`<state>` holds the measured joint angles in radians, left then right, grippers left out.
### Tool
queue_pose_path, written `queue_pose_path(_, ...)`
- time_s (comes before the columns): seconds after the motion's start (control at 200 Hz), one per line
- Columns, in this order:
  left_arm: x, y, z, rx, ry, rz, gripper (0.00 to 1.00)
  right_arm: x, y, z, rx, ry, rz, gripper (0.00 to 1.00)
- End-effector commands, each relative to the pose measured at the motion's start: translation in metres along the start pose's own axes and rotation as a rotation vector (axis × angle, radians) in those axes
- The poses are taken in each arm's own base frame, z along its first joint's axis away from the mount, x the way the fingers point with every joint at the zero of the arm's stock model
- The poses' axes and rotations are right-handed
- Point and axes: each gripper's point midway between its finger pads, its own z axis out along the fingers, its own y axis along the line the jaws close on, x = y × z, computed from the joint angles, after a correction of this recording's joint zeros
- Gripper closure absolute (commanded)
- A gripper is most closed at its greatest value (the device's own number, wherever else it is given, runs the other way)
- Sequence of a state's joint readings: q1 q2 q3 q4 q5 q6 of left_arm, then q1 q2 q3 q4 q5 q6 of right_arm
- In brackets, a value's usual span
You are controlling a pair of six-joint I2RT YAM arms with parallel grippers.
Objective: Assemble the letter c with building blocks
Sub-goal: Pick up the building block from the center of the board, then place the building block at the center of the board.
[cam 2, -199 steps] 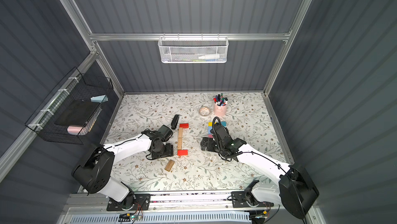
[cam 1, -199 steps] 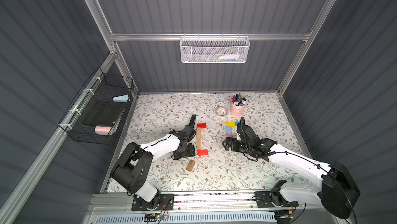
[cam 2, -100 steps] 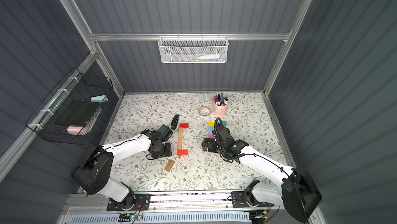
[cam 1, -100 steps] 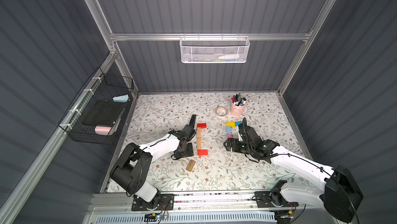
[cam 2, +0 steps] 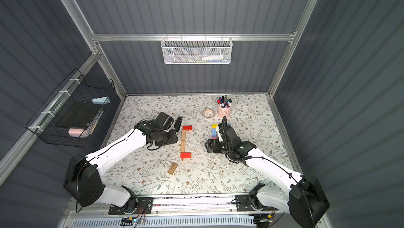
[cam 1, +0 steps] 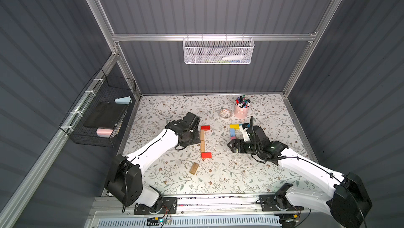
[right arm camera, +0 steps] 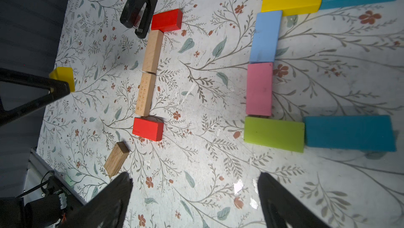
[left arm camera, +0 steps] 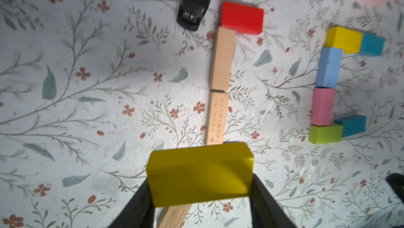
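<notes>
Clamping yellow block (left arm camera: 200,168), left gripper (left arm camera: 200,184) sits beside wood-and-red column (right arm camera: 150,50) on floral mat (right arm camera: 203,80). Right gripper (right arm camera: 194,180): jaws apart, empty, near coloured C-shaped group (right arm camera: 259,89). Loose dark wood block (right arm camera: 115,159) lies near column's end.

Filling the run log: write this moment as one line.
left hand: shut on yellow rectangular wooden block | right hand: open, empty

Robot lab test cell: aluminium frame (cam 1: 153,37), grey ribbed wall panels (cam 1: 207,4), 2 arms (cam 1: 153,148) (cam 1: 306,168) on base rail (cam 1: 218,200).
</notes>
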<state>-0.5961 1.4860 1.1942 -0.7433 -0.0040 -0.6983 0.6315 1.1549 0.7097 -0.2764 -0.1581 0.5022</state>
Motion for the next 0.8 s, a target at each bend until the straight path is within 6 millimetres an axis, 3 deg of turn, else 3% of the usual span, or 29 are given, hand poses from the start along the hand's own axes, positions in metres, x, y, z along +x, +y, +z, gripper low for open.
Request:
queue_pose_path(0.0, -0.015, -0.013, 0.002, -0.001, -0.007, 0.056, 0.51, -0.008, 0.003, -0.003, -0.06, 0.002, -0.006, 0.11)
queue_pose_path(0.2, -0.051, -0.054, 0.007, 0.061, -0.048, 0.107, 0.51, -0.012, -0.014, -0.001, -0.111, 0.028, 0.061, 0.15)
queue_pose_path(0.31, -0.062, -0.069, 0.022, 0.067, -0.035, 0.137, 0.52, -0.018, -0.02, -0.001, -0.125, 0.031, 0.081, 0.17)
queue_pose_path(0.6, -0.086, -0.101, 0.06, 0.067, -0.019, 0.181, 0.53, -0.027, -0.035, 0.004, -0.123, 0.047, 0.106, 0.13)
queue_pose_path(0.796, -0.092, -0.111, 0.081, 0.066, -0.002, 0.188, 0.53, -0.027, -0.043, 0.003, -0.125, 0.052, 0.12, 0.13)
